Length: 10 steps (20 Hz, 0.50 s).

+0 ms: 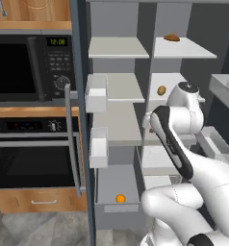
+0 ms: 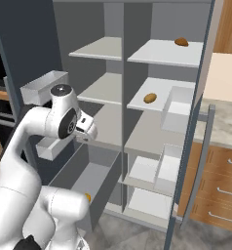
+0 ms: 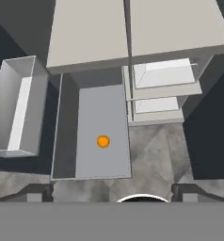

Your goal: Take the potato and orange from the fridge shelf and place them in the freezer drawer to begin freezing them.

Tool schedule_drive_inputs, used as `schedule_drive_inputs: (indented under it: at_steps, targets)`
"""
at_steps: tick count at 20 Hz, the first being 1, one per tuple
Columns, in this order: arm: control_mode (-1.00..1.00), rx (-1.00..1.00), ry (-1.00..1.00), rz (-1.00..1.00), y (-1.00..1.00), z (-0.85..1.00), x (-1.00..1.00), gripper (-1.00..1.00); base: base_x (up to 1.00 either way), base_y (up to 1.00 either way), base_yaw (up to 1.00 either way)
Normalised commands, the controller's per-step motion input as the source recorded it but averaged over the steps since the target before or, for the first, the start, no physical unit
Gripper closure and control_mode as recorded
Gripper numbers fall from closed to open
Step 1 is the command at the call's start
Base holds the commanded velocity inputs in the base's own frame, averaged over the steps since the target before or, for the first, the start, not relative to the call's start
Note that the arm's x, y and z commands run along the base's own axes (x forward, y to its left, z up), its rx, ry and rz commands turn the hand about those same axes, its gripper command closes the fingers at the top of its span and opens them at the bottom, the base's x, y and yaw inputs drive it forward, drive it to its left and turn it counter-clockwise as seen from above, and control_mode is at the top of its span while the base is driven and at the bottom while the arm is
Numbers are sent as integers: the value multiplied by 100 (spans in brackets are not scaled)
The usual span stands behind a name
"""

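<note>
Orange point(image 3: 103, 141) down in the open freezer drawer point(image 3: 67, 141), right under the gripper point(image 3: 112, 190) and well apart from it. Gripper fingers point(image 3: 38, 190) spread wide, nothing between them. Potato point(image 1: 161, 90) up on a fridge shelf point(image 1: 171, 81), above the gripper.
</note>
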Motion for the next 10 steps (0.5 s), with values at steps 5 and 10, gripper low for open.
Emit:
schedule_drive_inputs:
  at_steps: [5, 10]
  targets:
    - [-100, -2, 13, -3, 0, -94, -41, -100, 0, 0, 0]
    - [-100, -4, 2, -1, 5, -46, -30, -100, 0, 0, 0]
